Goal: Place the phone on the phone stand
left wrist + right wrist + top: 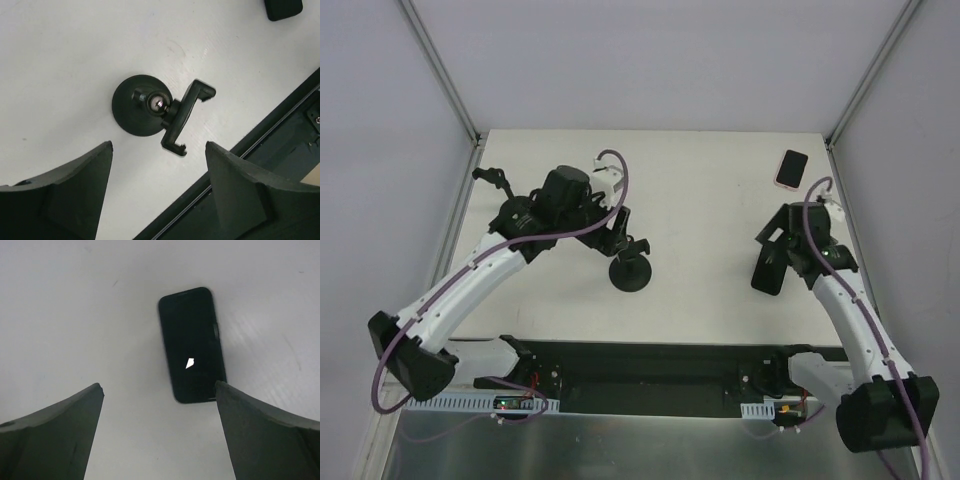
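Top external view: a dark, flat rectangular phone with a pinkish rim [792, 169] lies on the white table [710, 190]. It is well apart from the black phone stand with a round base and clip cradle [632, 272], off to the stand's right and farther from my arm bases. My right arm is the one nearer the phone.

Right wrist view: my right gripper [159, 387] hangs over another, all-black phone with its fingers spread wide, holding nothing. This phone sits ahead of them, a little right of centre. Its long axis runs away from me, so I judge the fingers would close across its narrow width.

Left wrist view: my left gripper [158, 155] hovers above the stand, fingers apart and empty. The stand's cradle holds nothing yet.
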You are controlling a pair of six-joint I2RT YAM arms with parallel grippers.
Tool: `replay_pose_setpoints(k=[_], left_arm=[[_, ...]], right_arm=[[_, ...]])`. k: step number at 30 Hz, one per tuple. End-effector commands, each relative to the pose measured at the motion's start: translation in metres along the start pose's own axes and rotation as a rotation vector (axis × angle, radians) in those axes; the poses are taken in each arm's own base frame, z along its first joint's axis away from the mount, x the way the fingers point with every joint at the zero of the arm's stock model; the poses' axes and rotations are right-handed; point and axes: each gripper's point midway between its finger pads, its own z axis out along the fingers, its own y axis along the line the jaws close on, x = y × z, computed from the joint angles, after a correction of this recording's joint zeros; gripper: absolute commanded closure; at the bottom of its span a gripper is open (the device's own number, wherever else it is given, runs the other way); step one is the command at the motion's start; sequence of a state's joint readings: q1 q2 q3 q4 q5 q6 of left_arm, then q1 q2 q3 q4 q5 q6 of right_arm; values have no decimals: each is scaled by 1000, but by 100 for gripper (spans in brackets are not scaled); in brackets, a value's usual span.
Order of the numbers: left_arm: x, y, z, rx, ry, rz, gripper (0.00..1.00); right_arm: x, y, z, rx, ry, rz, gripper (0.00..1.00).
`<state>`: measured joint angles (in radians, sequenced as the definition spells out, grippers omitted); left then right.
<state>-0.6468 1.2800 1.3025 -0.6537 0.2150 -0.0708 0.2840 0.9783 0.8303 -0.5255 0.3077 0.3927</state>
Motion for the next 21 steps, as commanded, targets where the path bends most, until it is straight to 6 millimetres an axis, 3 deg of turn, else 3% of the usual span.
replay_pose_setpoints(k=[1,2,5,6,8,13,17,21], left_arm=[[-20,20,-39,-119,-260,-31,25],[-21,28,-45,-167,-290,-42,24],[-31,24,-68,-155,-397,-52,23],[-29,22,-69,-137,-415,-52,23],[-29,19,-69,-122,-430,-69,23],[-32,-3,-77,-6,-461,-73,25],[-32,-9,-79,23,-466,-72,25],[-32,-4,-80,-9,-475,-64,25]], right_arm=[[1,-60,13,153,128,220,4],[0,-65,18,158,141,250,4],[0,-75,37,170,211,263,4],[9,-78,47,180,276,246,4],[6,-67,55,88,342,188,4],[16,-79,87,130,449,172,4],[18,-75,103,91,498,99,4],[33,-71,114,141,586,19,4]])
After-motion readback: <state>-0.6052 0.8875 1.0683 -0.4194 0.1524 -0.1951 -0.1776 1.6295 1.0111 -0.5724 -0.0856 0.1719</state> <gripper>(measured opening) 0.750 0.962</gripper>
